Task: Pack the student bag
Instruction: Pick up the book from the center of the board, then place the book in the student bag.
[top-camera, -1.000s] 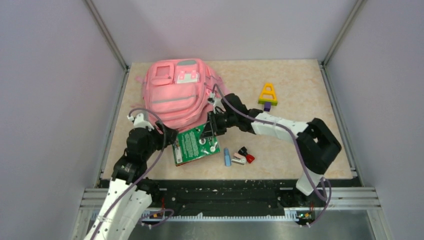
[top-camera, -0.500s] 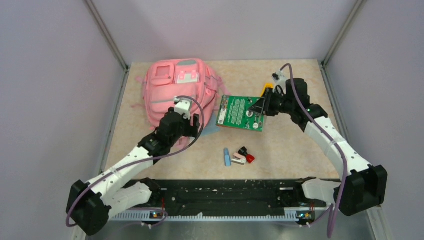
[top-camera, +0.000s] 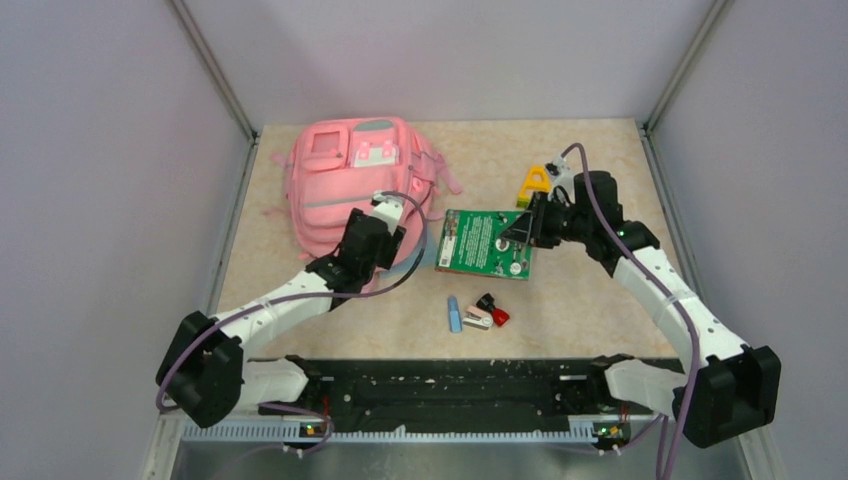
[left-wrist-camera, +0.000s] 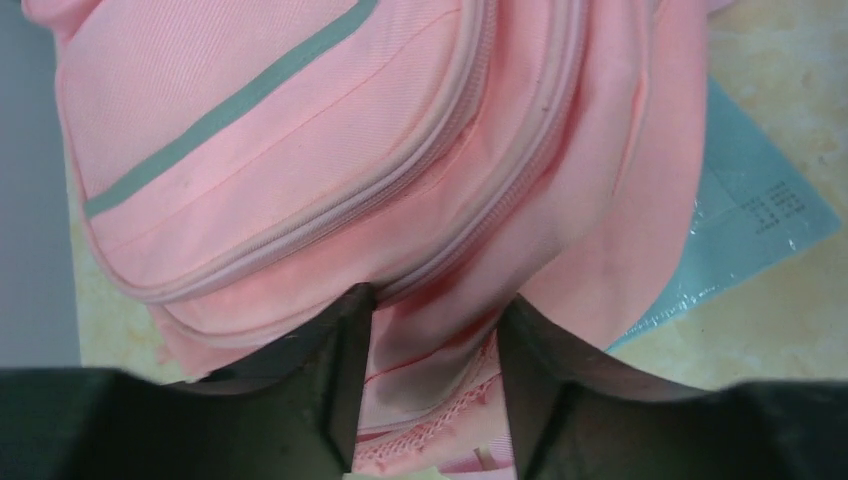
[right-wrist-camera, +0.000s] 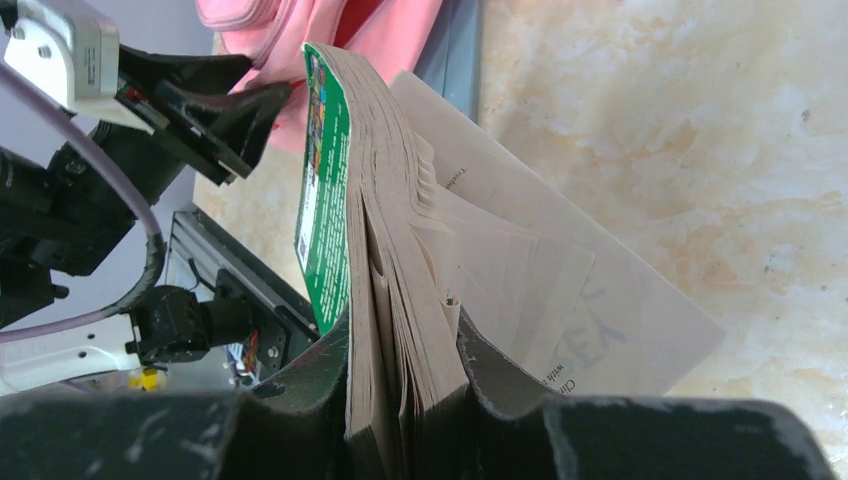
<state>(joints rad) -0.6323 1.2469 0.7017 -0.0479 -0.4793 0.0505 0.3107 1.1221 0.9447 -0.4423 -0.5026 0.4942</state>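
The left gripper (left-wrist-camera: 432, 305) has its fingers apart around the near hem of the large pink fabric student bag (top-camera: 345, 180); whether they pinch it, I cannot tell. The right gripper (right-wrist-camera: 405, 345) clamps a thick green-covered book (top-camera: 483, 243). The bag lies far left on the beige marbled table (top-camera: 600, 290).

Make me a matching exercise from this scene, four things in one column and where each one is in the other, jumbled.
1 student bag
2 green book
3 yellow triangle piece
4 pale blue sheet

A clamped in the right gripper
B poking out from under the bag
C on the table beyond the right gripper
D under the left gripper

Pairs: 1-D, 2-A, 3-C, 4-B.
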